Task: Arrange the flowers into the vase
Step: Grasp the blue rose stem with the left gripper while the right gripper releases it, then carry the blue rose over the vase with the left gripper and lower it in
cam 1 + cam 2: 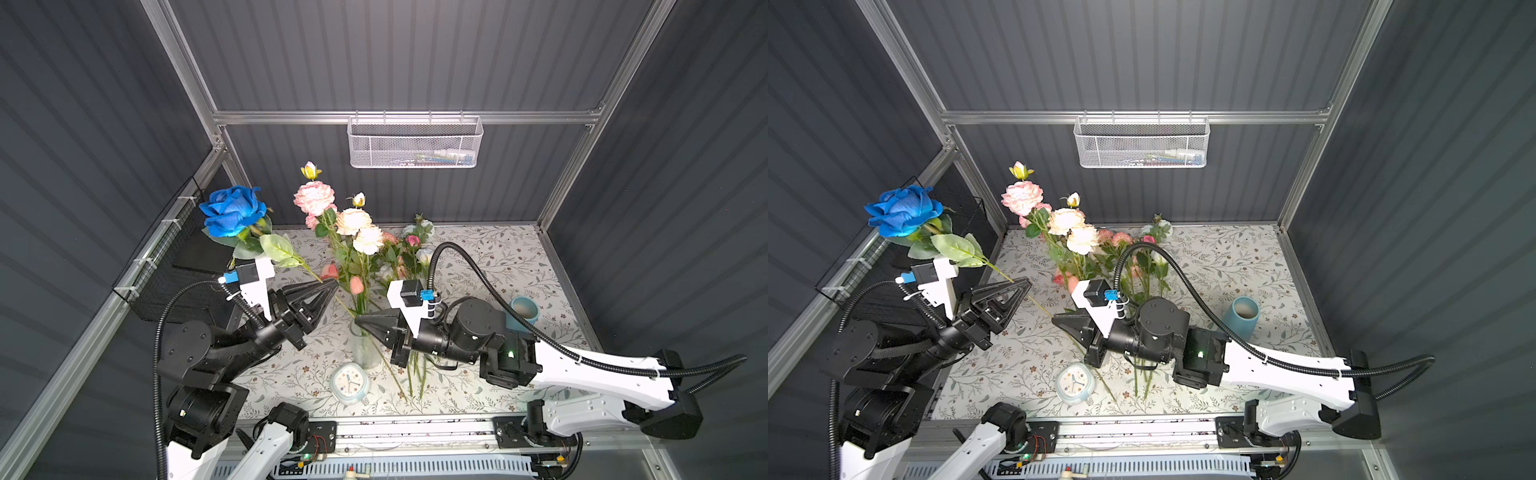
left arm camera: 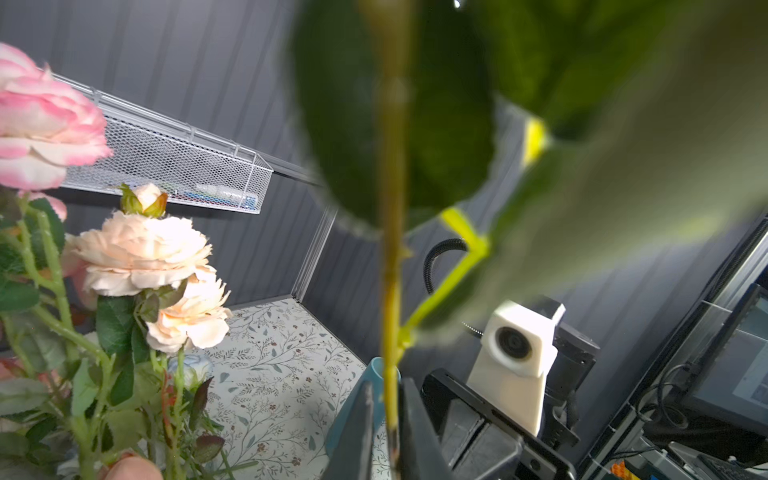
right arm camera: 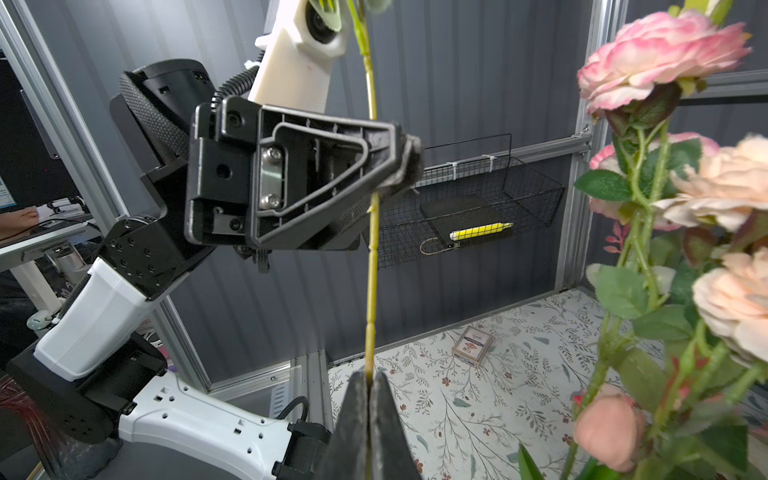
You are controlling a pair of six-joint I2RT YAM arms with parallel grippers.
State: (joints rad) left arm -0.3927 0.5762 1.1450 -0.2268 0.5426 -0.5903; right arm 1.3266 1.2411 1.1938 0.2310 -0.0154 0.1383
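One blue rose (image 1: pixel 232 212) is held by its stem twice: left gripper (image 1: pixel 332 284) clenched higher up, right gripper (image 1: pixel 360 321) clenched lower; one glass vase (image 1: pixel 365 354) is seen

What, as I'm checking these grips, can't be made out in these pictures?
- Vase mouth: in a top view, right gripper covers it.
- Blue rose stem at the lower grip: right wrist view, shut inside that gripper.
- Its bloom: left wrist view, blurred leaves block it.
- White basket contents: top views, too small behind mesh.
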